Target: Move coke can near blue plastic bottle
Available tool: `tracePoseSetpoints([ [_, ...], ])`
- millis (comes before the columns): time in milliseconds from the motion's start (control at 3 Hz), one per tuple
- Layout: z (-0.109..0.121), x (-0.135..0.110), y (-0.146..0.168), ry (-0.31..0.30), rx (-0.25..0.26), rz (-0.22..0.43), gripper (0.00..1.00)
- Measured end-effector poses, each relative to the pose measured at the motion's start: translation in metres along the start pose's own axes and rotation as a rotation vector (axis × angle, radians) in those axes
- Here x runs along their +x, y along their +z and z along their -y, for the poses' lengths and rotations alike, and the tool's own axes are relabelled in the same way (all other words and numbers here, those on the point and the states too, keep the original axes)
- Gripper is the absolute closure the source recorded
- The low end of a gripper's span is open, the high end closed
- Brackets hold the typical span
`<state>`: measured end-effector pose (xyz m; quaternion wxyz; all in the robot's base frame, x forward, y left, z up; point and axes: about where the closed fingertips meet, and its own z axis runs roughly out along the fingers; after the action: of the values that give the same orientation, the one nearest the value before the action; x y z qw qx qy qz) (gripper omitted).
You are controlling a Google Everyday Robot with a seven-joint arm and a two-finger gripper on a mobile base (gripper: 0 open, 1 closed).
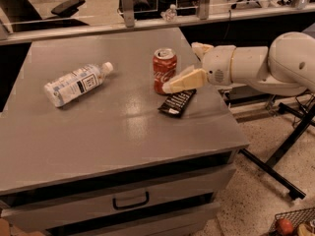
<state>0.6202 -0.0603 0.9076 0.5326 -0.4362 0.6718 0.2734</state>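
The coke can (163,72) stands upright on the grey table (98,141), right of centre towards the back. The blue plastic bottle (76,84) lies on its side at the left, white cap pointing right and back, well apart from the can. My gripper (181,67) comes in from the right at can height, open, just right of the can. Its near finger (186,80) reaches past the can's front right side, and the far finger (200,48) sits behind and right of it. The can is not held.
A flat black snack packet (177,102) lies just in front and right of the can, under the near finger. The table's right edge is close by. Black stand legs (290,156) and a wire basket (293,225) are on the floor at right. A drawer handle (130,200) is below.
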Motion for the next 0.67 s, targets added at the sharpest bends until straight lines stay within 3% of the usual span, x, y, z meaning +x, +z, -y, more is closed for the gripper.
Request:
tracePoseSetpoints([
  [333,-0.001,-0.004,0.018,-0.015,-0.032,0.017,0.00],
  [667,-0.003,-0.005,0.034,-0.024,-0.067,0.020,0.16],
])
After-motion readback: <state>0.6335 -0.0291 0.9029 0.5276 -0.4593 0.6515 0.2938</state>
